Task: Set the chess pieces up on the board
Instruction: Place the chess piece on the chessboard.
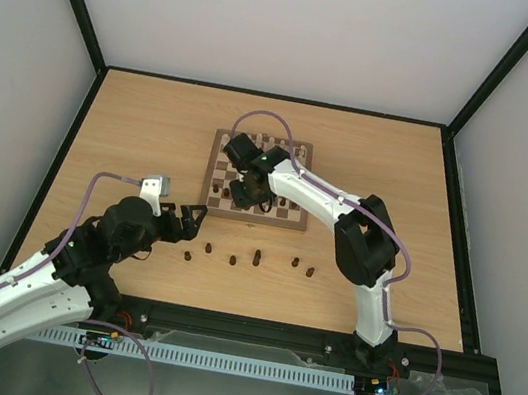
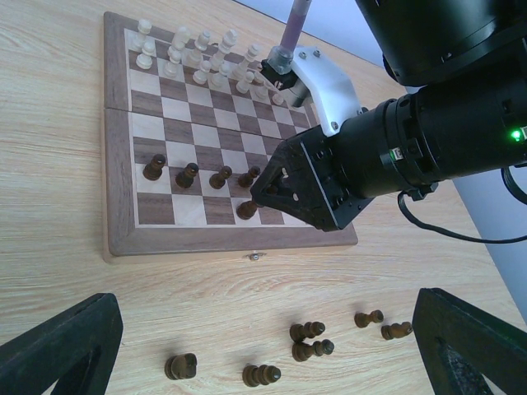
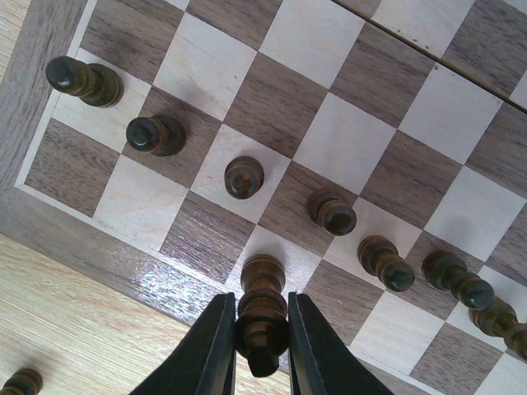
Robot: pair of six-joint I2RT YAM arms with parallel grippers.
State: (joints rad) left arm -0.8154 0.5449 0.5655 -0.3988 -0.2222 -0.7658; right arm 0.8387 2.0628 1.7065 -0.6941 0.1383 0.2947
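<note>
The board (image 1: 221, 162) lies mid-table; it also shows in the left wrist view (image 2: 117, 99) and the right wrist view (image 3: 49, 33). My right gripper (image 3: 261, 311) is shut on a dark brown chess piece (image 3: 263, 280), standing upright with its base on a cream square of the board's near row. In the top view this gripper (image 1: 241, 193) is over the board's near left part. Several dark pawns (image 3: 244, 177) stand in the second row. Several dark pieces (image 2: 306, 331) lie loose on the table before the board. My left gripper (image 2: 263, 362) is open and empty above them, also seen from the top (image 1: 191, 221).
Cream-white chessmen (image 2: 202, 58) stand on the board's far rows. The right arm (image 1: 315, 198) stretches across the board's near right part. The loose dark pieces (image 1: 256, 256) are spread in a row between the board and the arm bases. Black frame rails edge the tabletop.
</note>
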